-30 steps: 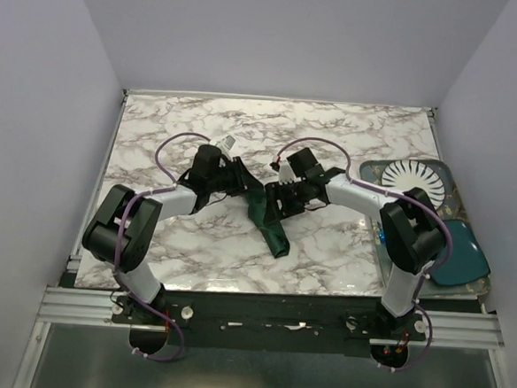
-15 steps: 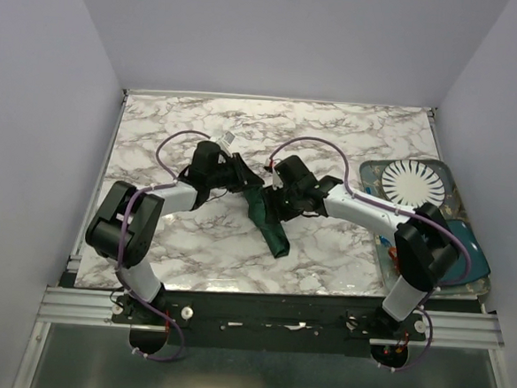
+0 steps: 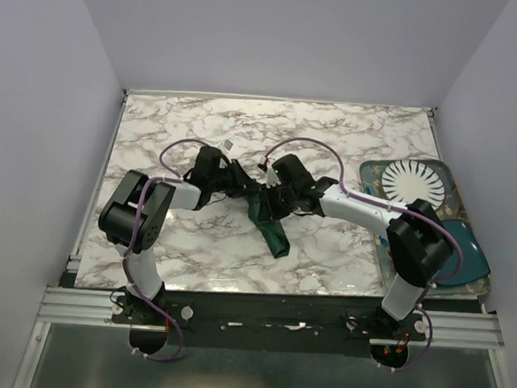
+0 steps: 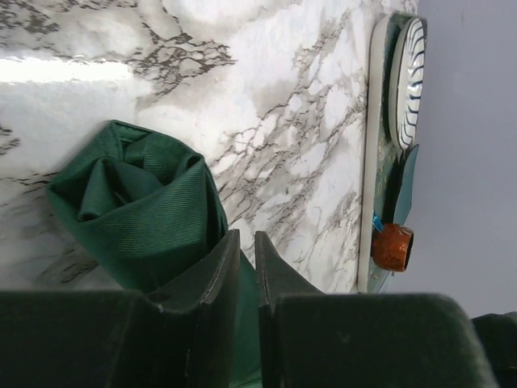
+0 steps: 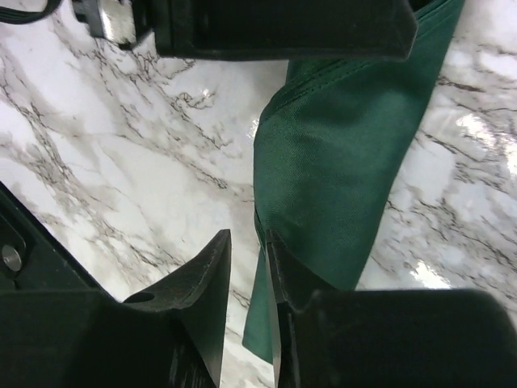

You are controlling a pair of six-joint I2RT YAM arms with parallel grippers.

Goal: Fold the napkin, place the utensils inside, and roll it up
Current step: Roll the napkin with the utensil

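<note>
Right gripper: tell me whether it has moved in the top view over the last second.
Yes. The right gripper has shifted left, farther from the striped plate and closer in on the dark green napkin.

I see a marble table (image 3: 351, 138) with a tray (image 3: 451, 200) at its right edge. Tray holds striped white plate (image 3: 412, 180), teal dish (image 3: 475, 262), small orange cup (image 4: 393, 246).

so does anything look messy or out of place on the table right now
Yes: the napkin lies slanted in the middle of the table as a loose, bunched roll rather than a neat one. In the left wrist view, one end gapes open with crumpled folds.
</note>
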